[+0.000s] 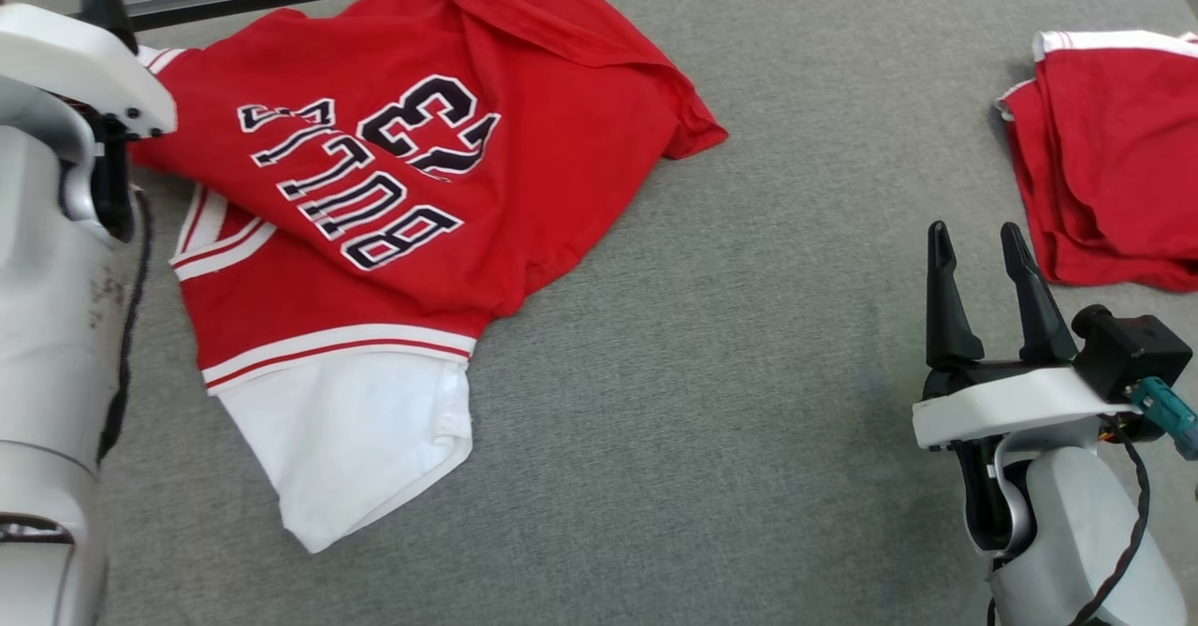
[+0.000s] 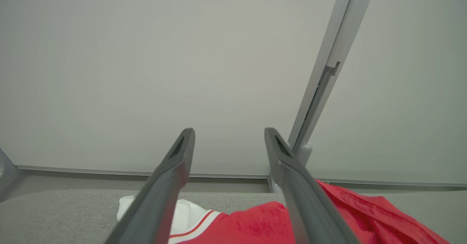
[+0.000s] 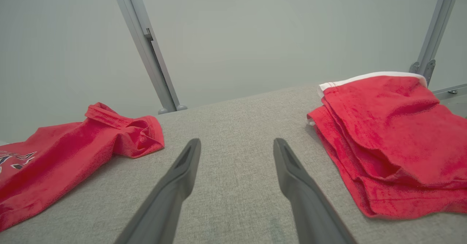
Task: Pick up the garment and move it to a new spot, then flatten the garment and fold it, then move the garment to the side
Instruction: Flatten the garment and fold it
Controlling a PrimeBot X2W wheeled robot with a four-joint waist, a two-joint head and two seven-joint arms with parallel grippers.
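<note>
The jersey [image 1: 412, 196] lies rumpled on the left half of the grey surface [image 1: 730, 401], a red flap turned over at its far side and a white part toward the robot, so it looks set down in its new spot but not yet flattened. The left gripper [image 2: 229, 134] hangs at the jersey's left edge with fingers wide and nothing between them, while the right gripper [image 1: 976, 242] waits over bare surface, fingers wide too, probably to keep clear. Between the jersey and the folded red pile [image 1: 1114, 167] there is open room for spreading, though the jersey's far side sits close to the back edge.
</note>
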